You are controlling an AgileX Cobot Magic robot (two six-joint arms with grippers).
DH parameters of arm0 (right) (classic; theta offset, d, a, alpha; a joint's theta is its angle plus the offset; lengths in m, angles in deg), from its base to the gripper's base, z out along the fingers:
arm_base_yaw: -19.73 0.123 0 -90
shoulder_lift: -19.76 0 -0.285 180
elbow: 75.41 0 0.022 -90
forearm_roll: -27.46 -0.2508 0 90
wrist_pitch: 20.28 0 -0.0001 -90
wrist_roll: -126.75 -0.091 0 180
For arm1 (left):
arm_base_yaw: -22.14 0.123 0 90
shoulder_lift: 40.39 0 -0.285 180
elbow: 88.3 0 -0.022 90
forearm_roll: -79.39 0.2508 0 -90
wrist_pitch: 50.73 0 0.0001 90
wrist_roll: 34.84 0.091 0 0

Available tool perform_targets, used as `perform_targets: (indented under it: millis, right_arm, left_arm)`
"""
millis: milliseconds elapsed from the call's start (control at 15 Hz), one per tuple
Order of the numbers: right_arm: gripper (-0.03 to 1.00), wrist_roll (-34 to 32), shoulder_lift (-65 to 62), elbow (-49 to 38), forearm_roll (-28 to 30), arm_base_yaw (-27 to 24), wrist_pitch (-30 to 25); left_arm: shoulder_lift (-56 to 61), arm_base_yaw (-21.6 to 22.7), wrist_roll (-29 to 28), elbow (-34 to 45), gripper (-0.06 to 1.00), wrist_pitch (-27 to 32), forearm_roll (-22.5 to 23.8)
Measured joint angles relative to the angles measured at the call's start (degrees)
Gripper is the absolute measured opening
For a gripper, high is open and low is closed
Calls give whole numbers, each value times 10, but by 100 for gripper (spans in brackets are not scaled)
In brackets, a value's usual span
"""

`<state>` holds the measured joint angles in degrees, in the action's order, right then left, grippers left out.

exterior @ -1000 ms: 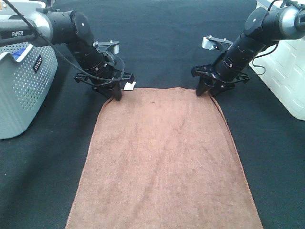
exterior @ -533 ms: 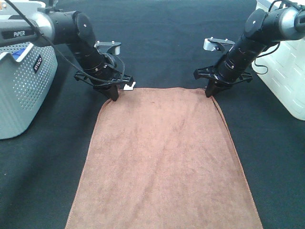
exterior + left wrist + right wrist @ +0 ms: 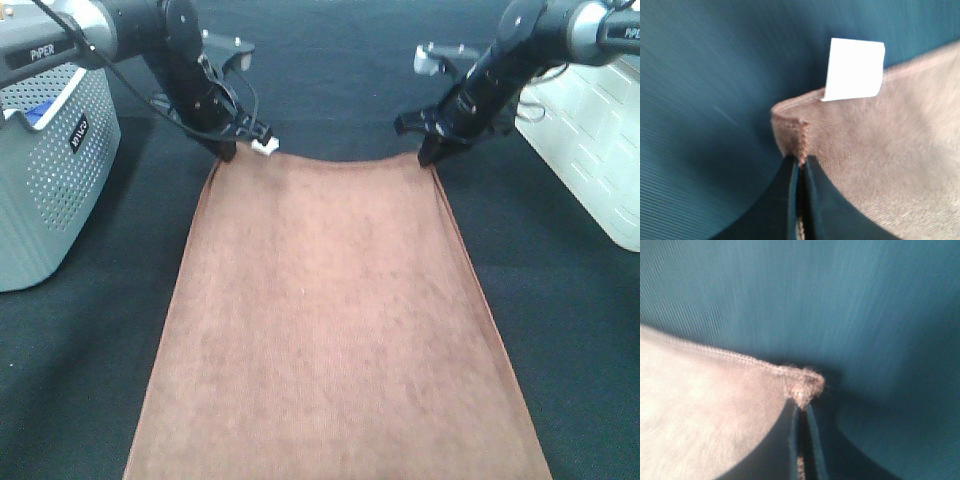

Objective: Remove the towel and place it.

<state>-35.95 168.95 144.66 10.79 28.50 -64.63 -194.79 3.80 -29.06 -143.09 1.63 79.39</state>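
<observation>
You have the left gripper (image 3: 228, 152) pinched closed on the far left corner of the brown towel (image 3: 330, 320), beside its white tag (image 3: 264, 146); the right gripper (image 3: 430, 157) pinches the far right corner; the towel's long axis runs from both grippers toward the camera, over the dark table (image 3: 90, 340).
</observation>
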Motion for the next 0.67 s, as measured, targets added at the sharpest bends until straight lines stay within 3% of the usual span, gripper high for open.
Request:
perform_targets:
  millis: [200,667]
  right_arm:
    - [1,0,0,32,5,0,14]
    - [1,11,0,74,10,0,122]
  left_arm:
    - [0,1,-1,-11,0,-27,9]
    - [0,20,-14,-11,0,-195,9]
